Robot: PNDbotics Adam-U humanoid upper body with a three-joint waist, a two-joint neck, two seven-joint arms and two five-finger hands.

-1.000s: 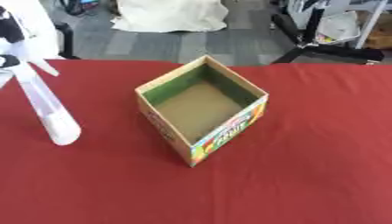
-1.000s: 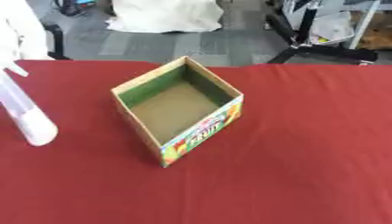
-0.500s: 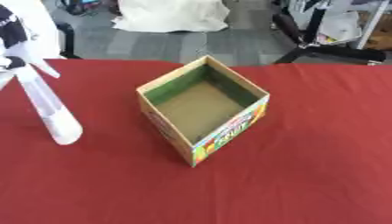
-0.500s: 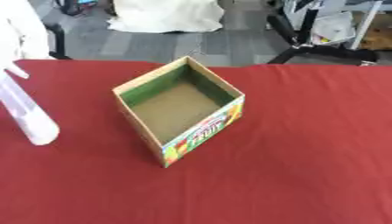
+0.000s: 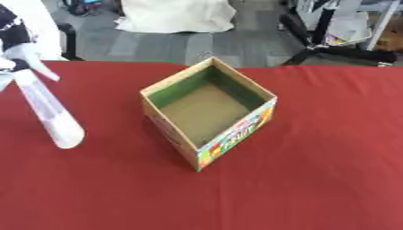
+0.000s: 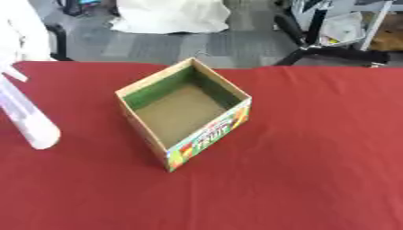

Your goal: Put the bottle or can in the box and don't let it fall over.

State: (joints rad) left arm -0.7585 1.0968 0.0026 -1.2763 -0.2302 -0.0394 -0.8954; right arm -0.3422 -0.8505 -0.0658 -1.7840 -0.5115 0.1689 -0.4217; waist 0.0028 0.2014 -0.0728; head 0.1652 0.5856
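While the box (image 5: 208, 114) sits open and bare inside at the middle of the red table (image 5: 330, 170), the work is at the far left. There a white bottle (image 5: 49, 112) stands with its base on the cloth and its body leaning, top toward the left edge, well apart from the box. At its top a black and white shape shows at the upper left corner of the left eye view; I take it for the left hand (image 5: 14, 33) meeting the bottle's neck, but whether its fingers are curled round the neck or only near it I cannot tell. A white finger sticks out to the right just below that shape.

By my reading the step in hand is the pick-up: the bottle is reached but not lifted, and nothing is in the box.

The next move calls for bringing the bottle upright, raising it above the box's near-left wall, carrying it rightward over the opening and lowering it onto the brown floor, base down. A tall, narrow bottle is likely to tip if let go while leaning.

No right hand shows in either view.
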